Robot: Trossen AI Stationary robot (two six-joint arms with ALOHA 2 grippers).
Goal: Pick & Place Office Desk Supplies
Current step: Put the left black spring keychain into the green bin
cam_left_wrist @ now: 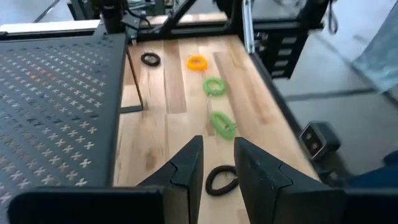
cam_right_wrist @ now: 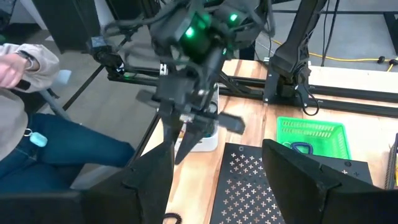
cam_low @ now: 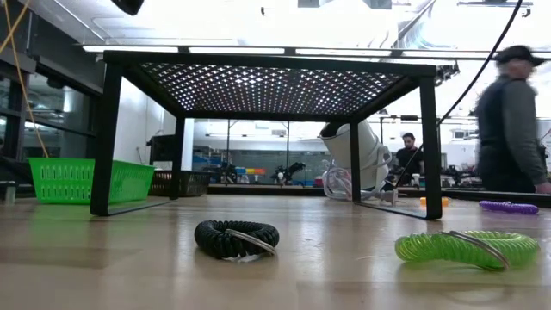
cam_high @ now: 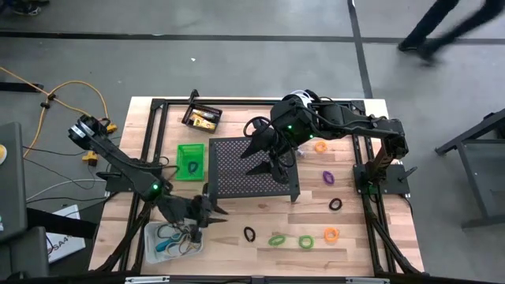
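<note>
Along the table's near edge lie a black loop point(cam_high: 249, 234) point(cam_left_wrist: 221, 180), two green loops point(cam_high: 276, 239) point(cam_high: 305, 241) and an orange loop point(cam_high: 331, 234). Further back are another black loop point(cam_high: 335, 204), a purple one point(cam_high: 328, 177) and an orange one point(cam_high: 320, 146). The clear bin point(cam_high: 170, 241) holds tangled cables and a blue item, the green bin point(cam_high: 190, 160) holds a dark loop point(cam_right_wrist: 300, 148), and the black bin point(cam_high: 201, 118) stands at the far left. My left gripper point(cam_high: 219, 213) point(cam_left_wrist: 217, 171) hovers open just left of the near black loop, beside the clear bin. My right gripper point(cam_high: 254, 156) point(cam_right_wrist: 227, 180) hangs open above the stand.
The big black perforated stand point(cam_high: 254, 167) fills the table's middle. A white round device point(cam_high: 298, 99) with a cable sits behind it. A seated person point(cam_right_wrist: 37, 143) is by the table's near left, and another point(cam_low: 512, 120) stands beyond the far edge. Bare wood lies between the near loops and the stand.
</note>
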